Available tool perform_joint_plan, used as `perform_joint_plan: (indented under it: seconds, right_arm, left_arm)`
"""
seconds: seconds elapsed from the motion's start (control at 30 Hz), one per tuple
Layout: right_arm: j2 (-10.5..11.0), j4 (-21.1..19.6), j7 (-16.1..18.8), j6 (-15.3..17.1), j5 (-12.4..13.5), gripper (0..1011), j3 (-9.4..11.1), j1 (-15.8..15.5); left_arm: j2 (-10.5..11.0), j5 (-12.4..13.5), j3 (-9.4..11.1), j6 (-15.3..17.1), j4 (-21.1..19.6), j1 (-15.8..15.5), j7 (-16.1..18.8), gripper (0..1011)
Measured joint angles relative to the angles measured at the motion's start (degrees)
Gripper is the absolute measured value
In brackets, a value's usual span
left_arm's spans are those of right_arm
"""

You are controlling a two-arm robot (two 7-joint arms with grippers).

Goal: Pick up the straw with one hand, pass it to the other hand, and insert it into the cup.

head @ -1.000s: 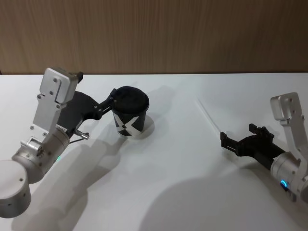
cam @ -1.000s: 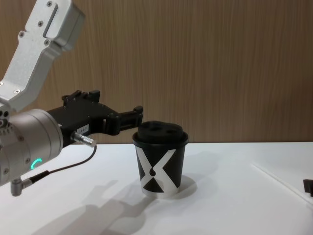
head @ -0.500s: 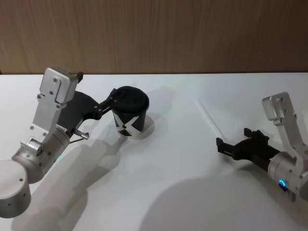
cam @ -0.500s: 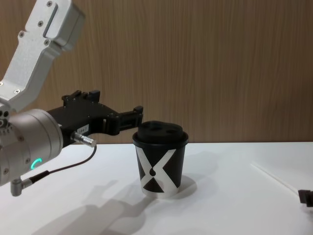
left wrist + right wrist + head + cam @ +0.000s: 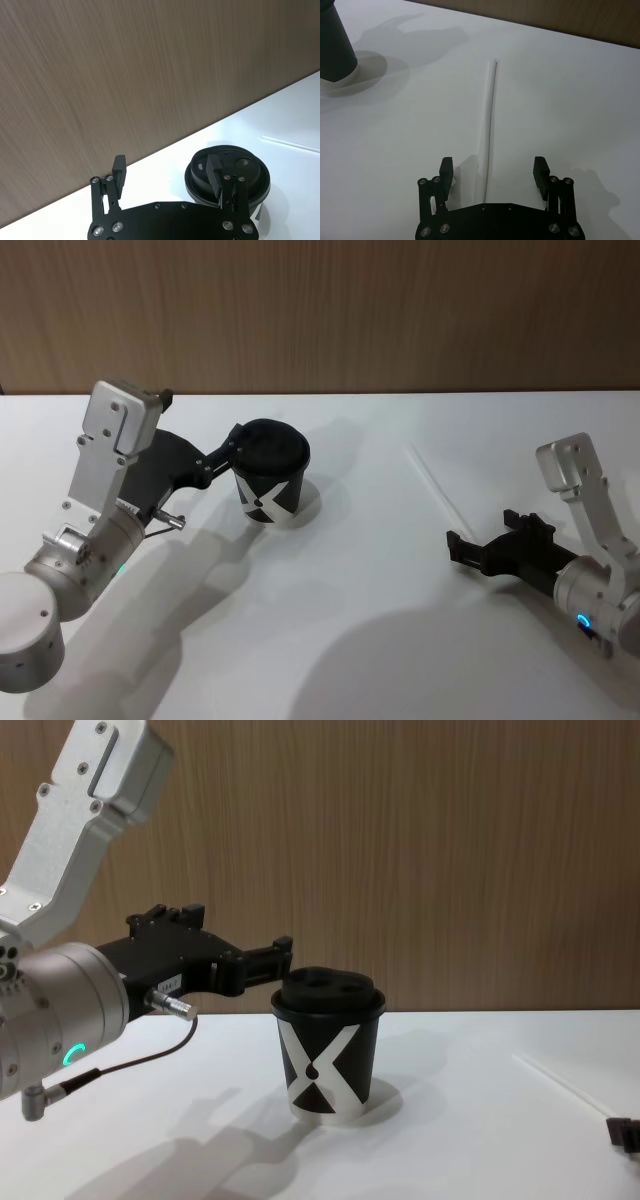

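Note:
The white straw (image 5: 432, 480) lies flat on the white table, right of centre, also seen in the right wrist view (image 5: 491, 120) and chest view (image 5: 560, 1083). My right gripper (image 5: 455, 546) is open just short of the straw's near end, and the right wrist view has its two fingers (image 5: 493, 162) standing either side of the straw's line. The black cup (image 5: 270, 480) with the white X and domed lid stands upright at centre left (image 5: 330, 1055). My left gripper (image 5: 166, 165) is open beside the cup's lid (image 5: 227, 175), one finger next to the rim and nothing held.
The white table (image 5: 350, 620) runs back to a wooden wall. A thin black cable (image 5: 130, 1065) hangs from the left wrist above the table. Open tabletop lies between the cup and the straw.
My right gripper has shifted a little left and toward me, still open by the straw's near end. The left arm, the cup and the straw have not moved.

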Motion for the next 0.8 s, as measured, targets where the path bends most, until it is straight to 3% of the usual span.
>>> perform_joint_plan:
  seconds: [0.27, 0.8]
  right_arm:
    - [-0.1, -0.1, 0.2, 0.2, -0.8, 915, -0.2, 0.0]
    - [0.0, -0.1, 0.2, 0.4, -2.7, 422, -0.9, -0.3]
  left_arm:
    - [0.0, 0.0, 0.0, 0.0, 0.0, 0.0, 0.0, 1003]
    - [0.0, 0.0, 0.0, 0.0, 0.0, 0.0, 0.0, 1003]
